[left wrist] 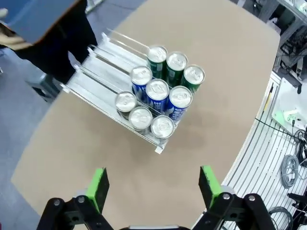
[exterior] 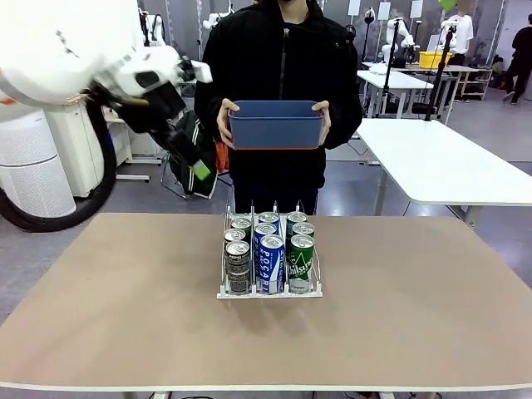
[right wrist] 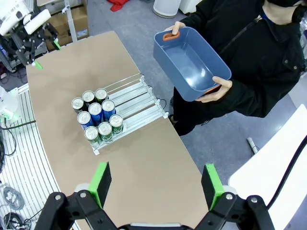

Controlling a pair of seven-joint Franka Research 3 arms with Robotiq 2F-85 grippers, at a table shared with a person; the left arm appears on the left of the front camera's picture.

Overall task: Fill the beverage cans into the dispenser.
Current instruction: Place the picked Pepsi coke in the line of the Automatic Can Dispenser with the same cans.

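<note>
**Rack loaded, both arms raised and empty**

On the wide brown tabletop (exterior: 116,283), the clear-and-white three-lane dispenser (exterior: 269,291) holds nine slim metal beverage cans (exterior: 271,259). A person holds an empty blue plastic bin (exterior: 276,125). Left pincer (left wrist: 152,184) and right pincer (right wrist: 156,181) hang released; a careless descent could topple cans.

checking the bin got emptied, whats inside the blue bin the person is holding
From the right wrist view, the blue bin shows a bare blue floor with no cans in it. A person's hand covers part of the near rim. The nine cans stand in the dispenser.
</note>
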